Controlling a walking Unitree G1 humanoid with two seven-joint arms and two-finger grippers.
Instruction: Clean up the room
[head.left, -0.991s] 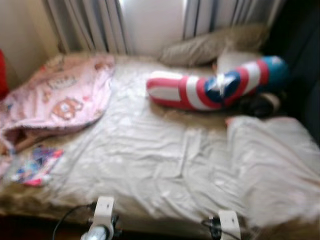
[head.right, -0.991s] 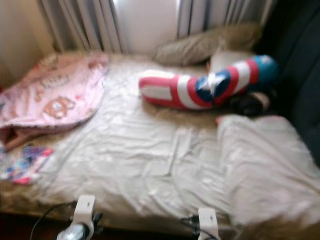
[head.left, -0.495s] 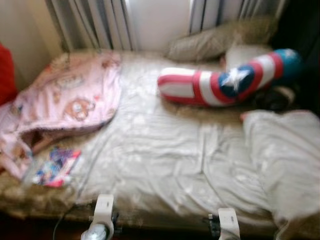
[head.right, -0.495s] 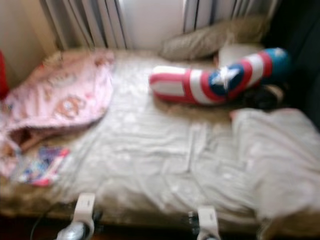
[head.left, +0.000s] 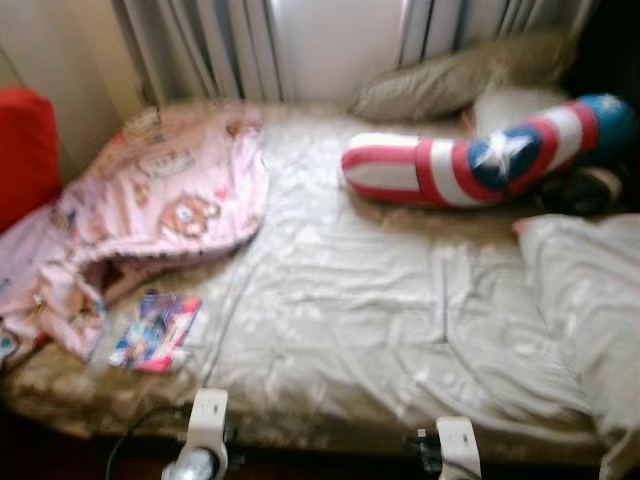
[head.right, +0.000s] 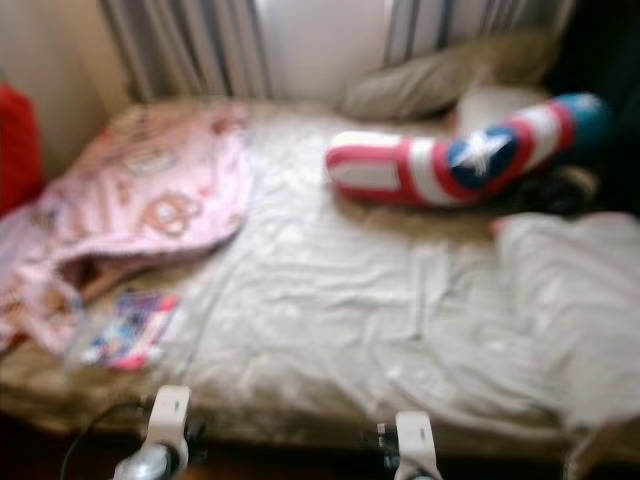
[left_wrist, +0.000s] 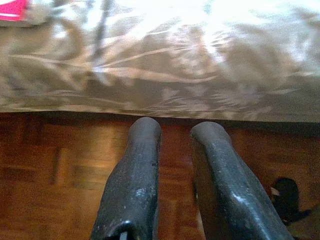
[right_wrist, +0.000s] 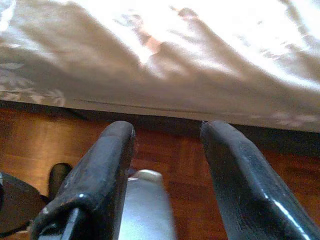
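— What's on the bed (head.left: 350, 300)?

— Rumpled pale sheet. A pink blanket (head.left: 150, 210) heaped at my left, one edge hanging toward the near corner. A colourful booklet (head.left: 155, 333) lies flat just beside that edge, near the mattress front. A red, white and blue star-marked bolster (head.left: 470, 170) lies across the far right, beside a grey pillow (head.left: 450, 80) under the curtains (head.left: 210, 45). Views blurred.

— Your grippers?

— Both low at the bed's near edge, over wooden floor (left_wrist: 50, 165). My left gripper (left_wrist: 175, 131): fingers slightly parted, nothing between them. My right gripper (right_wrist: 167, 131): fingers wider apart, also holding nothing.
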